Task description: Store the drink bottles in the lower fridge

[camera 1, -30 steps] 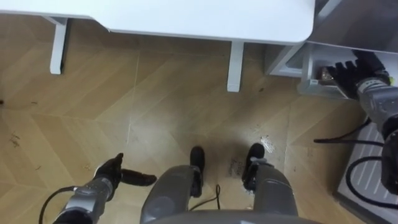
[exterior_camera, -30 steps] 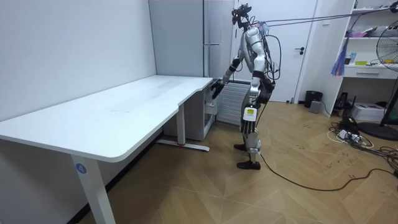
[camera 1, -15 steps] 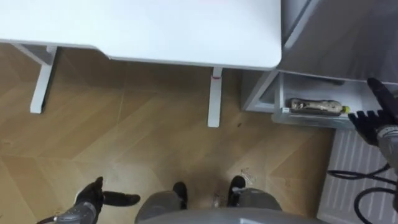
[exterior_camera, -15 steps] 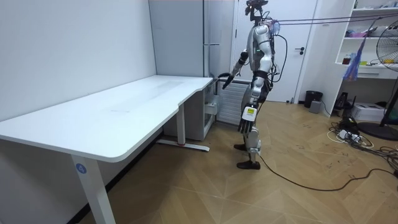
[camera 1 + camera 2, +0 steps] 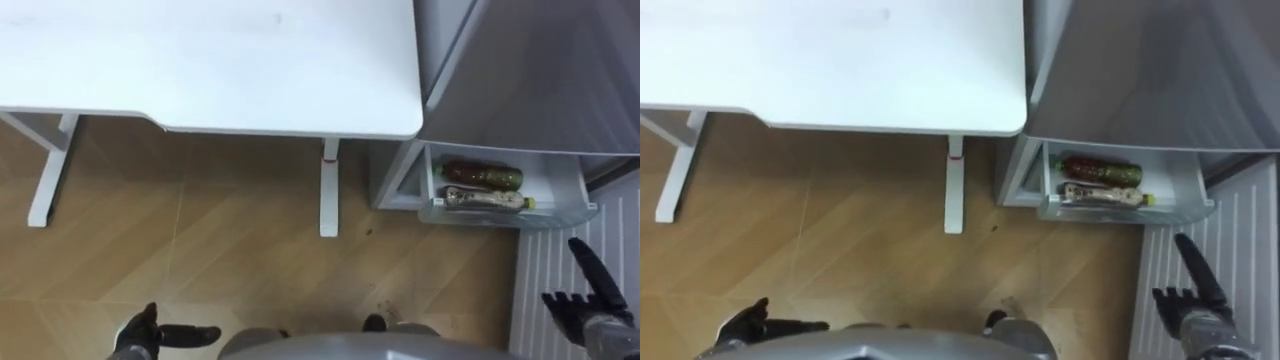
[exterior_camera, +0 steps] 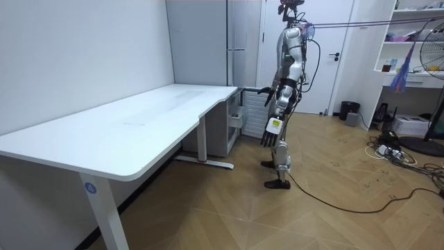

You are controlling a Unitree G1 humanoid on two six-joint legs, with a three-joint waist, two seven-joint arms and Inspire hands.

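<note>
Now | left hand (image 5: 140, 335) splayed | right hand (image 5: 588, 300) splayed, clear of drawer (image 5: 505, 218) | bottles (image 5: 480, 176) inside

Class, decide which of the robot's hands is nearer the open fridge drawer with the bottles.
Right. The right hand hangs open just below and right of the drawer; the left hand is far off at the view's lower left, beyond the desk leg.

Below me the desk top (image 5: 220, 60) looks smooth matt white, the floor (image 5: 200, 250) satin wood parquet, the fridge (image 5: 540, 70) dull grey metal, its drawer (image 5: 500, 212) translucent plastic
</note>
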